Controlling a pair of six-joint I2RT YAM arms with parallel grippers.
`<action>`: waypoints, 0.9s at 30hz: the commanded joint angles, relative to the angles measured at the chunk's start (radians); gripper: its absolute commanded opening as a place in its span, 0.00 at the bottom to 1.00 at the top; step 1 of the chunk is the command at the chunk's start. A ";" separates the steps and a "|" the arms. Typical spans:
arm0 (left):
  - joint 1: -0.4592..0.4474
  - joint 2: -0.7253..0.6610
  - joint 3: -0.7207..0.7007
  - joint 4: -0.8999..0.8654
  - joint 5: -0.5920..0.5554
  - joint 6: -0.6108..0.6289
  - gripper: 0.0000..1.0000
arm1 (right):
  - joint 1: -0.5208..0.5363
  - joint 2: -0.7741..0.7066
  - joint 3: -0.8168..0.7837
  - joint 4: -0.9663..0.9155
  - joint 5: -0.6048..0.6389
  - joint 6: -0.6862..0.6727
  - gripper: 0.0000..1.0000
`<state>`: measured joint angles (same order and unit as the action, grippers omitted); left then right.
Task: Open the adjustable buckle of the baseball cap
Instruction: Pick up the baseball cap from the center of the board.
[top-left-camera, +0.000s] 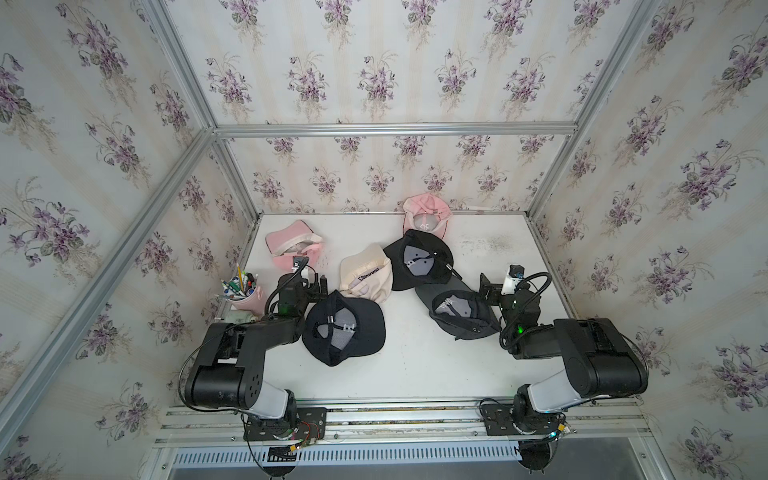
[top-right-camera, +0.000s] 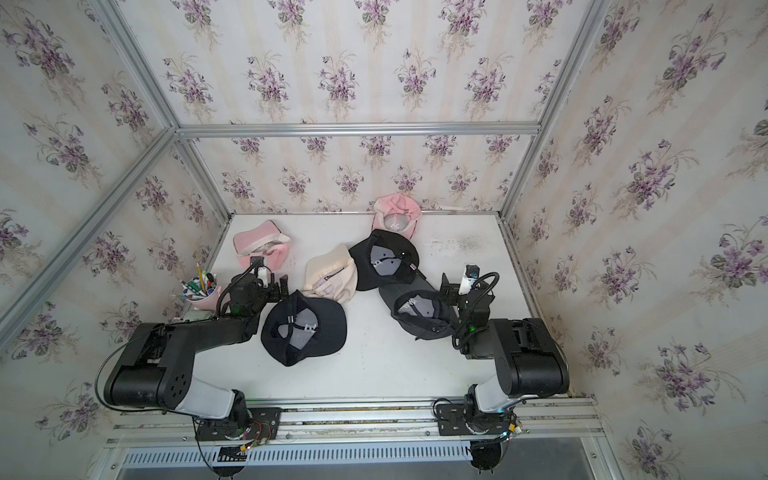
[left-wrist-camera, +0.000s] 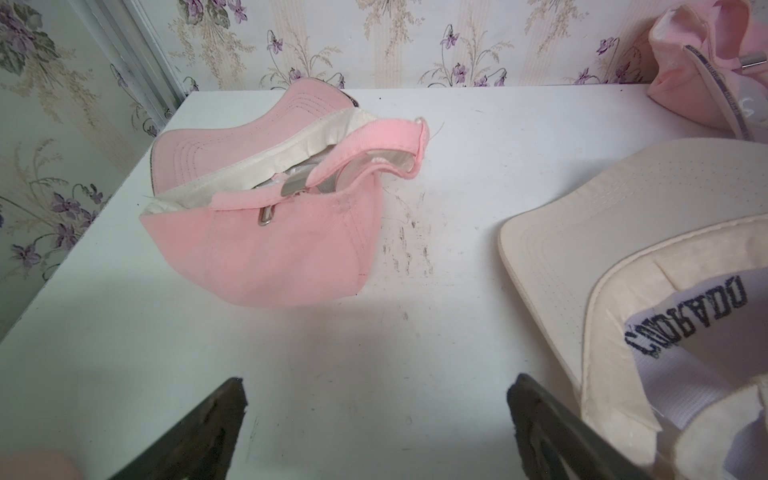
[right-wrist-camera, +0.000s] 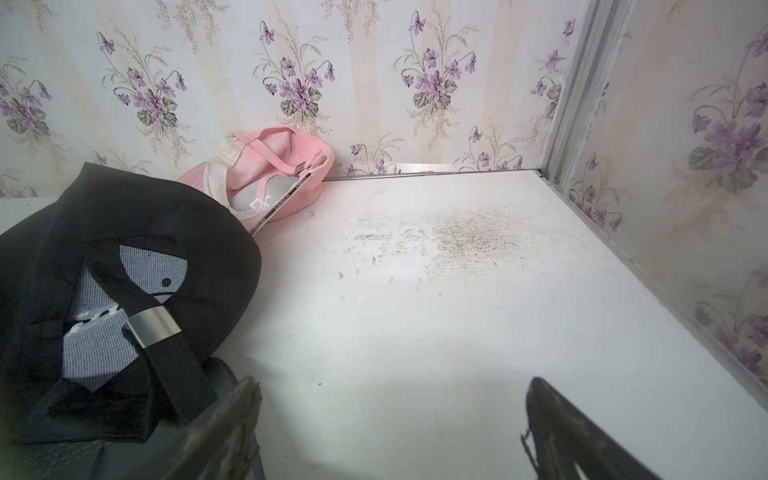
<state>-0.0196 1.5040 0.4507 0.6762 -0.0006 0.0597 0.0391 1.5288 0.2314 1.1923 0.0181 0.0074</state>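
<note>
Left fingers (left-wrist-camera: 208, 432) apart, empty — facing pink cap (left-wrist-camera: 257, 249) | right fingers (right-wrist-camera: 561, 432) apart, empty, near black cap (right-wrist-camera: 124, 216)

On a white tabletop (top-left-camera: 415, 374) a pale pink cloth cap (top-left-camera: 428, 214) lies against the back wall, a black cloth cap (top-left-camera: 417, 259) before it, a cream cloth cap (top-left-camera: 368, 274) and second pink cloth cap (top-left-camera: 293, 245) to its left, a pink pen cup (top-left-camera: 245, 297) at the left edge, and a black mesh-lined cap (top-left-camera: 343, 328) and dark grey cloth cap (top-left-camera: 463, 311) nearest.
</note>
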 joint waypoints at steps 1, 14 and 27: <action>0.001 0.001 0.006 0.022 0.001 0.007 1.00 | 0.000 0.004 0.005 0.042 -0.001 -0.006 0.99; 0.003 -0.041 0.056 -0.093 -0.019 -0.001 1.00 | 0.000 -0.038 0.006 0.013 0.098 0.030 0.99; -0.002 -0.369 0.378 -0.887 0.039 -0.110 1.00 | 0.012 -0.242 0.484 -0.857 -0.241 -0.001 0.90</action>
<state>-0.0189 1.1538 0.7670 0.0673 0.0017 0.0051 0.0425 1.2858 0.6392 0.5869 -0.0551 0.0223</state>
